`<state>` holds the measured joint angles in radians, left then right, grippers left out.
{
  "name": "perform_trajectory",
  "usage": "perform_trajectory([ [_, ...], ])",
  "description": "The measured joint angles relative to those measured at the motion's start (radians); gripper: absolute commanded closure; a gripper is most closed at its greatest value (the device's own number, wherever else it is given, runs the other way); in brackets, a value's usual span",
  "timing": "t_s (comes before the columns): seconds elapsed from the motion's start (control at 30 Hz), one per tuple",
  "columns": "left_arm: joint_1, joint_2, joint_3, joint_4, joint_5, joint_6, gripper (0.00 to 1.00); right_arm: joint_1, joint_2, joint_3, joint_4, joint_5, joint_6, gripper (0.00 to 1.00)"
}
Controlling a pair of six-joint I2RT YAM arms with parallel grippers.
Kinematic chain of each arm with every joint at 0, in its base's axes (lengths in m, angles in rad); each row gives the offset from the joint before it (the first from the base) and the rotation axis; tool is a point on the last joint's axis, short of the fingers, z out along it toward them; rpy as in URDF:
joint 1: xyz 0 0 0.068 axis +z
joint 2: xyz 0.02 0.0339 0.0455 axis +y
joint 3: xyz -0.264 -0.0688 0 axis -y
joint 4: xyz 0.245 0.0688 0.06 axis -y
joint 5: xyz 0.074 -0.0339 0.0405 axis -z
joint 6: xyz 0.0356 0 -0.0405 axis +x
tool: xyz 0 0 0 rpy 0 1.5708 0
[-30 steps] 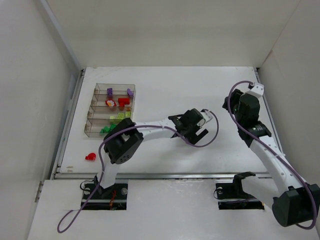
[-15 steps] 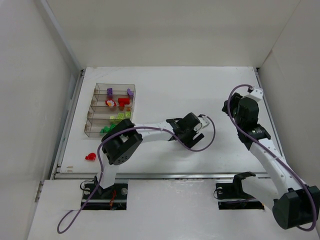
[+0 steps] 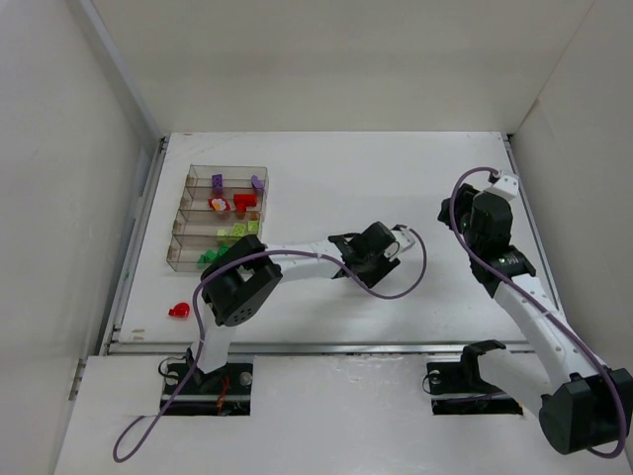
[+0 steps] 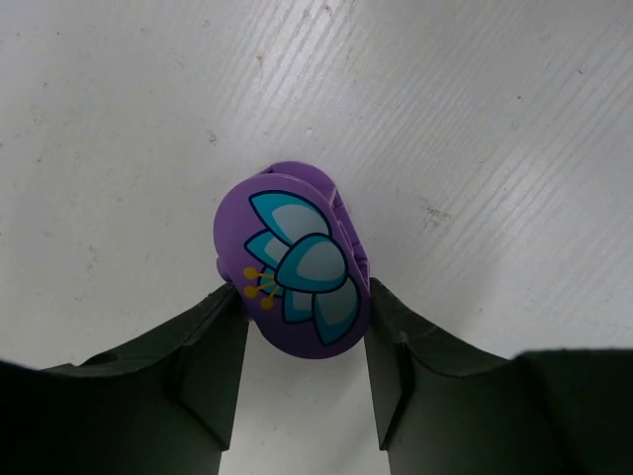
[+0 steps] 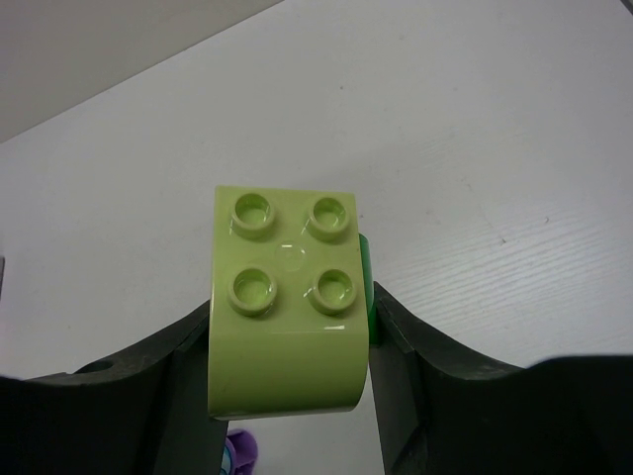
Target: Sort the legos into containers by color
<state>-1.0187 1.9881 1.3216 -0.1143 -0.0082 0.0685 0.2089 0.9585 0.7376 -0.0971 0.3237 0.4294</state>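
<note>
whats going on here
Two robot arms are sorting legos by color. The left gripper is clamped on a purple flower-printed lego lying on the table. The right gripper holds a yellow-green brick over the right side. The organizer box at far left already contains purple, red and green pieces, and one red lego lies loose near it.

One clear organizer box (image 3: 188, 173), divided into four row compartments. Inside it are two purple bricks (image 3: 216, 182) and two red pieces (image 3: 244, 201). The yellow-green cluster (image 3: 237, 230) and dark green cluster (image 3: 210, 257) blur together, perhaps two or three bricks each. Outside the box: one red brick (image 3: 179, 310), one purple flower-printed brick (image 4: 297, 267), one yellow-green four-stud brick (image 5: 287, 307), and one green piece (image 5: 365, 287) behind that.
</note>
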Motion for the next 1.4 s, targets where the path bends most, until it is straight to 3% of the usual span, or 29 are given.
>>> perform_trajectory([
  [0.3, 0.014, 0.0, 0.019, -0.033, -0.013, 0.021, 1.0, 0.0, 0.027, 0.003, 0.0, -0.027, -0.012, 1.0],
  [0.47, 0.075, -0.015, 0.082, -0.06, -0.013, 0.052, 1.0, 0.003, 0.108, 0.055, 0.0, -0.068, -0.042, 1.0],
  [0.67, 0.259, -0.098, 0.148, -0.101, 0.004, 0.069, 1.0, 0.039, 0.263, 0.206, 0.0, -0.116, -0.079, 1.0],
  [0.9, 0.563, -0.213, 0.167, -0.131, 0.017, 0.105, 1.0, 0.163, 0.441, 0.387, 0.017, -0.158, -0.137, 1.0],
  [1.13, 0.855, -0.2, 0.173, -0.055, -0.014, 0.231, 1.0, 0.252, 0.6, 0.491, 0.06, -0.229, -0.164, 1.0],
  [1.4, 0.895, -0.077, 0.174, 0.098, -0.016, 0.457, 1.0, 0.264, 0.753, 0.608, 0.065, -0.303, -0.17, 1.0],
])
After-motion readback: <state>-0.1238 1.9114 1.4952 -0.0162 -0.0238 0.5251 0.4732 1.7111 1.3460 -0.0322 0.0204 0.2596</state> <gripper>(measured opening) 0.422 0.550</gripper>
